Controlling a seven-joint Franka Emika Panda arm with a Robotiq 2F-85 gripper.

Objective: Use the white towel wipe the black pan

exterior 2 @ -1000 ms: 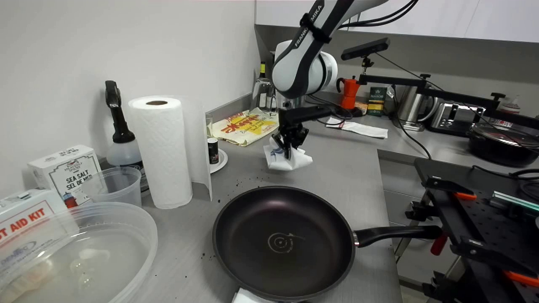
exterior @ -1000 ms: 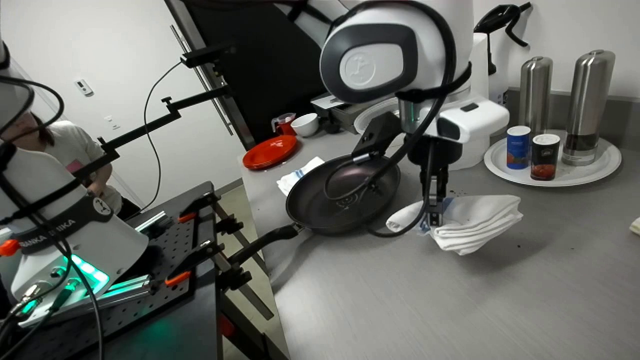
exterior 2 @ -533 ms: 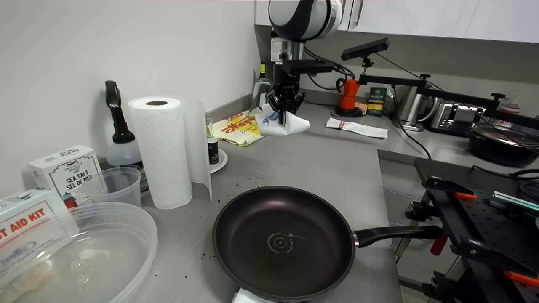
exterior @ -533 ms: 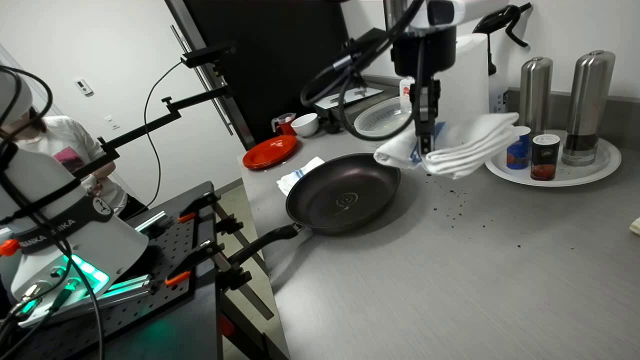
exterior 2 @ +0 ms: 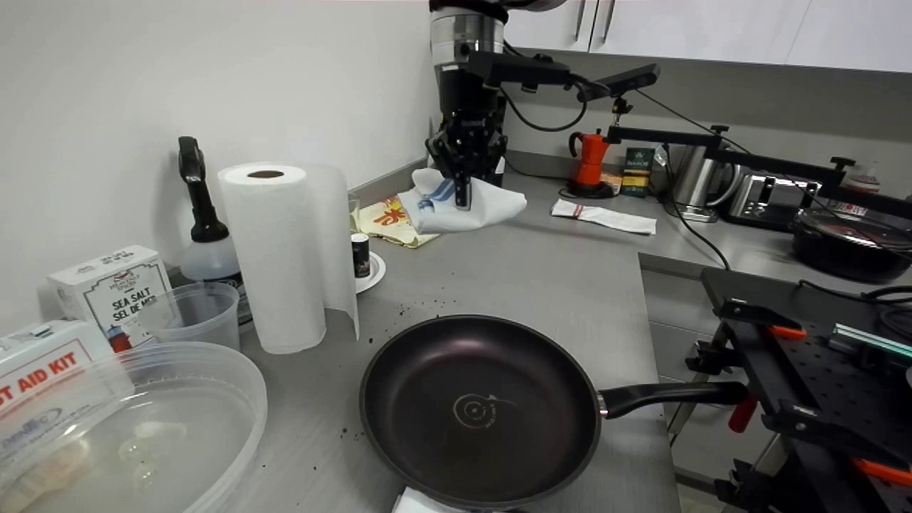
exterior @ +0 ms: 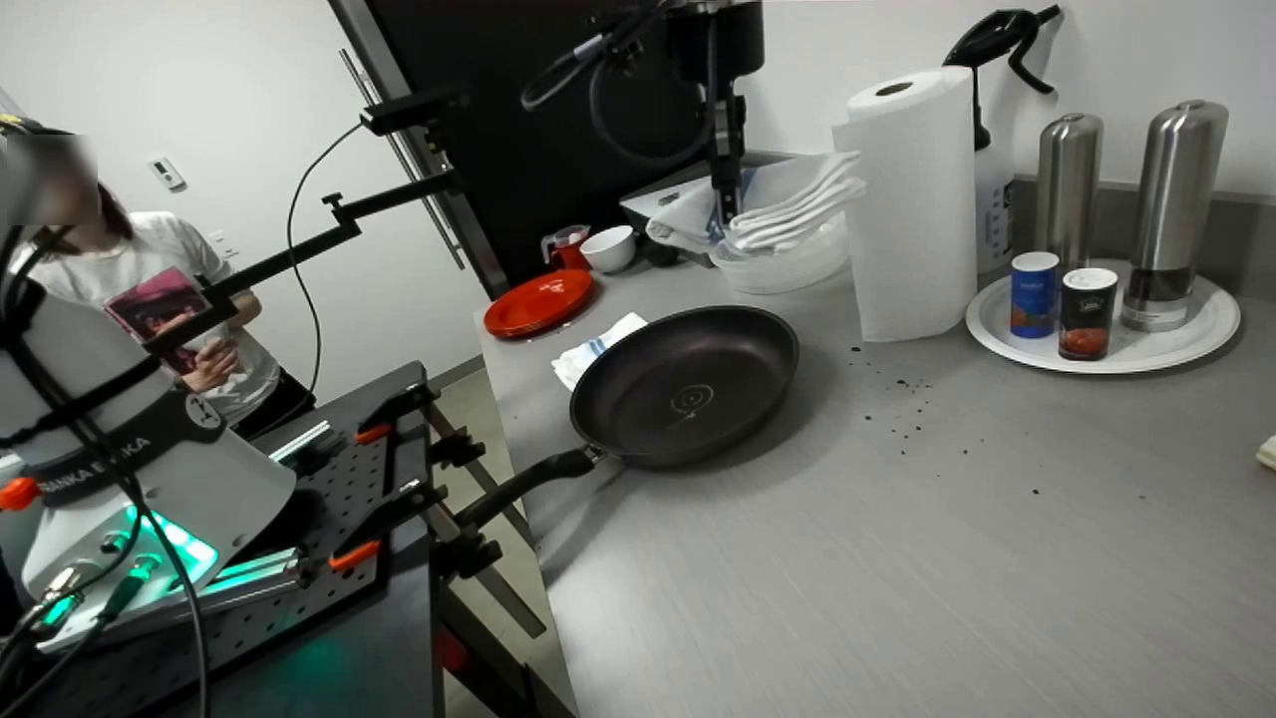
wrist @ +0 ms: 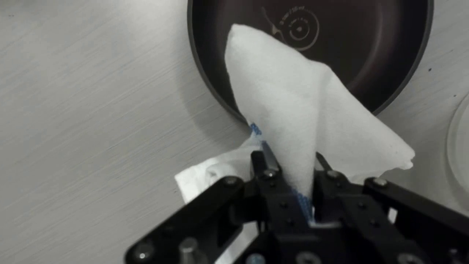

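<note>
The white towel [exterior: 797,204], folded and marked with blue stripes, hangs in the air with my gripper [exterior: 729,207] shut on its middle. In the wrist view the towel [wrist: 271,77] bulges up between the fingers of the gripper [wrist: 293,157] and covers part of the black pan [wrist: 348,47]. That pan [exterior: 688,399] rests flat on the grey counter, its inside bare and its long handle jutting past the counter edge. In an exterior view the raised towel [exterior 2: 491,203] appears beyond the pan [exterior 2: 477,434], apart from it.
Another white cloth [exterior: 588,354] lies beside the pan. A paper-towel roll [exterior 2: 274,263] and a clear plastic tub [exterior 2: 249,385] stand along the wall side. Red plates [exterior: 538,302] and a white plate [exterior: 1196,344] bearing shakers and mills are on the counter. Dark crumbs [exterior: 902,383] are scattered near the pan.
My gripper has lifted the towel from low over the counter. It has also carried it leftward in an exterior view, uncovering the paper-towel roll. The pan has stayed put.
</note>
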